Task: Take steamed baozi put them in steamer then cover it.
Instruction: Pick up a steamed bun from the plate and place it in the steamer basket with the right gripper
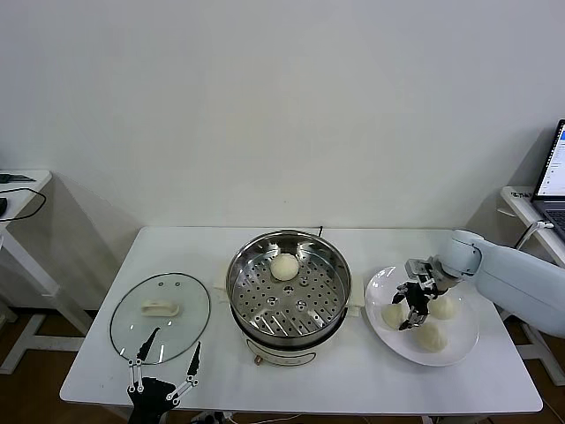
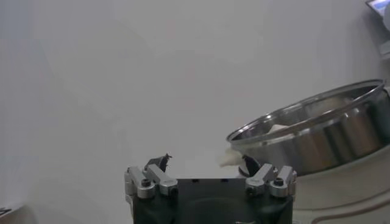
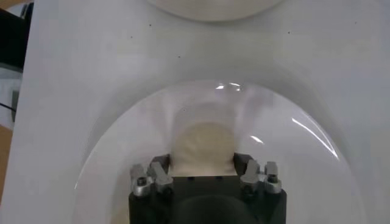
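Observation:
The steamer (image 1: 237,276) stands mid-table with one baozi (image 1: 284,267) on its perforated tray. A white plate (image 1: 461,343) to its right carries three baozi. My right gripper (image 1: 412,309) is down over the plate, shut on the baozi (image 1: 393,314) nearest the steamer. In the right wrist view that baozi (image 3: 204,141) fills the gap between the right gripper's (image 3: 204,161) fingers. The other two baozi (image 1: 442,307) (image 1: 432,336) lie beside it. The cover (image 1: 181,296) lies flat at the table's left. My left gripper (image 1: 172,346) hangs open at its near edge, holding nothing.
The steamer's wall (image 2: 317,137) shows past the left gripper (image 2: 206,161) in the left wrist view. A laptop (image 1: 552,172) sits on a side table at the far right. Another side table (image 1: 18,190) stands at the far left. The plate (image 3: 286,152) lies near the table's right edge.

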### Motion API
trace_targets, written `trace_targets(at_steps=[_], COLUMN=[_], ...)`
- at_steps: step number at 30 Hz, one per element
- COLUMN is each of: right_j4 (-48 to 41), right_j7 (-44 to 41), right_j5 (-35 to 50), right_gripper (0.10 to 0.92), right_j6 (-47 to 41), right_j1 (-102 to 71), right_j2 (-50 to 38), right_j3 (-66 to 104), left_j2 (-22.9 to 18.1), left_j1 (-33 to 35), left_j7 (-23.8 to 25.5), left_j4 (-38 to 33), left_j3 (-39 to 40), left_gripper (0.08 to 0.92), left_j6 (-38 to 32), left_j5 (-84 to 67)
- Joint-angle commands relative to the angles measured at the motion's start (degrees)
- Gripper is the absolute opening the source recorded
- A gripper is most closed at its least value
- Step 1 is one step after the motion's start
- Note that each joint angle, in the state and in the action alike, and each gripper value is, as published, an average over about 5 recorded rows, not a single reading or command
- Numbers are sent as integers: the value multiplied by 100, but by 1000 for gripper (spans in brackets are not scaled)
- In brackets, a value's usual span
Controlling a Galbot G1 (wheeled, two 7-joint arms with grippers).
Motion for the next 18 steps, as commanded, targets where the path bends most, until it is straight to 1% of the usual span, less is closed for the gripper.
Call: trace_targets(at_steps=[1,5,8,13,18], right_j4=[67,241,503,902,1265], right_j7=[-568,-1291,-1585,-1507,-1231], right_j5=[-57,106,434,1162,1570], right_gripper=[662,664,664,662,662], right_j6=[100,244,243,6,-233], right_j1=[1047,2290,3080,3783,3959], right_j2=[55,383,777,1573,2290], right_j3=[-184,-714,-1116,-1605,-1893], left_j2=[17,34,41,39,36], left_j1=[-6,-34,-56,-77,-94], left_j7=[-3,-10,-17,-26,-30], left_j4=[7,-6,-7,10,34], left_j3=[16,29,46,79,68], left_gripper=[823,823,823,823,823], left_j6=[12,16,15,4,-12], left_j5=[0,-1,-2,-1,1])
